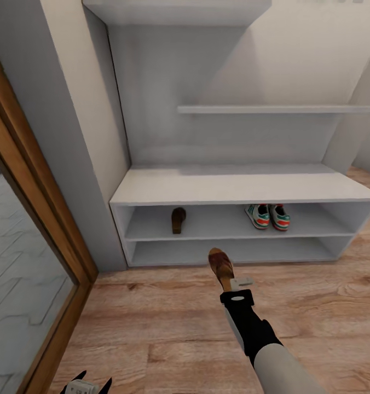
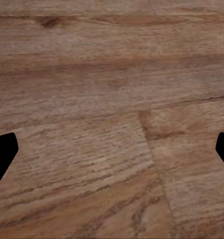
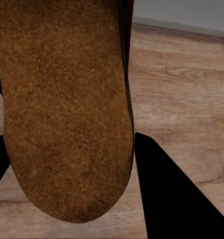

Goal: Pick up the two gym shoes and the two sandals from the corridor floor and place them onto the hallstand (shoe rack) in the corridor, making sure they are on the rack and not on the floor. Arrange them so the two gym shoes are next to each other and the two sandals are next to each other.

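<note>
Hallstand [image 1: 240, 186]: wide light-grey unit against the wall, filling the head view from 10 to 2 o'clock; long bench top bare, two low shelf levels beneath it, two stepped wall shelves above.
Upper low shelf, right part: the two gym shoes [image 1: 267, 216] stand side by side, touching or nearly so, white with green stripes and red heels, heels toward the camera.
Upper low shelf, left part: one dark brown sandal [image 1: 178, 220], lying lengthwise, well apart from the gym shoes.
Lower low shelf: nothing seen in it.
Second sandal [image 1: 222, 268]: held in the air just in front of the hallstand's lower shelf edge, at about 6 o'clock from the shelf's middle; tan footbed facing up, toe pointing toward the rack. In the right wrist view its tan sole [image 3: 67, 109] sits between the dark fingers.
Right gripper [image 1: 229, 282]: closed on the sandal's heel end, arm reaching up from 5 o'clock.
Left gripper [image 1: 86, 386]: low at 7 o'clock, fingers spread wide, holding nothing; its wrist view looks down on the bare plank corridor floor [image 2: 112, 99].
Door frame [image 1: 37, 208]: brown wood, at 9 o'clock.
</note>
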